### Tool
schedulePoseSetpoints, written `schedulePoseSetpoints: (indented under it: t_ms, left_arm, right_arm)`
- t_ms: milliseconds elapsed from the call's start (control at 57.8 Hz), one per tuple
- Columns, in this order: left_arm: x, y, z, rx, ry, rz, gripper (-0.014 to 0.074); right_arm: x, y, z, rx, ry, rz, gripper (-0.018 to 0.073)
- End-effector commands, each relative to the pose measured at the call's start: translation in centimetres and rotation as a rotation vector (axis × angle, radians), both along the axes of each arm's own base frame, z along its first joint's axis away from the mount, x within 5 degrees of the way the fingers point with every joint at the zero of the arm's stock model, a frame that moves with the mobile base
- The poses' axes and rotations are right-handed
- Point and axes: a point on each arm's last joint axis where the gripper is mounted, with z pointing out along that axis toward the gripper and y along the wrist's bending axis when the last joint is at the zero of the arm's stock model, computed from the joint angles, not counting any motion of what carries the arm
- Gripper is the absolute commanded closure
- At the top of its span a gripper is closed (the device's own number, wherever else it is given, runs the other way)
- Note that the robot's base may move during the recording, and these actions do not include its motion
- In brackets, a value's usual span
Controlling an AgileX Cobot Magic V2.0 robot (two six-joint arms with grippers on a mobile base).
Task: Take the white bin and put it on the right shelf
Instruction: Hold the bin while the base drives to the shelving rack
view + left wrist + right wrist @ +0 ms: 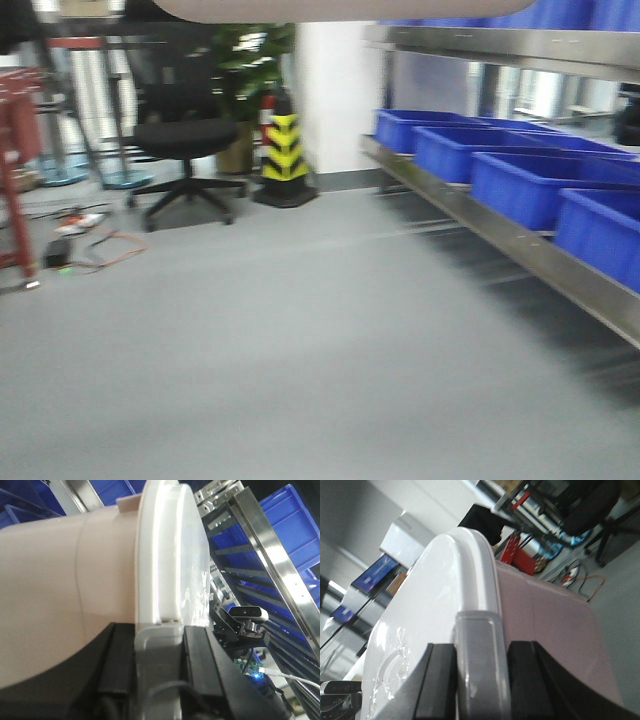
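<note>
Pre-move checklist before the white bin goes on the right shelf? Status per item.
1. Left end effector clamped on the white bin's grey latch: ok.
2. Right end effector clamped on the other grey latch: ok.
3. Lid on: ok.
4. Free slot on right shelf: not ok on the lower level, blue bins fill it; upper level cannot tell.
5. Front view sharp enough to align: not ok, blurred.
6. Bin level: cannot tell.
</note>
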Motion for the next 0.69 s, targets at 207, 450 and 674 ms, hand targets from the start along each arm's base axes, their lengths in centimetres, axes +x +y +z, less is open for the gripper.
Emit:
schedulePoseSetpoints:
  t_ms: [207, 450, 674]
  left_arm:
    - [-3.48, -1.08, 3.36, -0.102, -0.120, -0.202, 0.0722]
    - [-3.48, -1.08, 3.36, -0.102, -0.120, -0.202, 0.0722]
    - [-3.48, -1.08, 3.36, -0.102, -0.120, -0.202, 0.0722]
  right_arm:
    - [-1.31, 0.58, 2.54, 0.067, -0.086, 0.044, 0.0500]
    - [-1.31, 0.58, 2.54, 0.067, -0.086, 0.044, 0.0500]
    - [-1.31, 0.58, 2.54, 0.067, -0.086, 0.044, 0.0500]
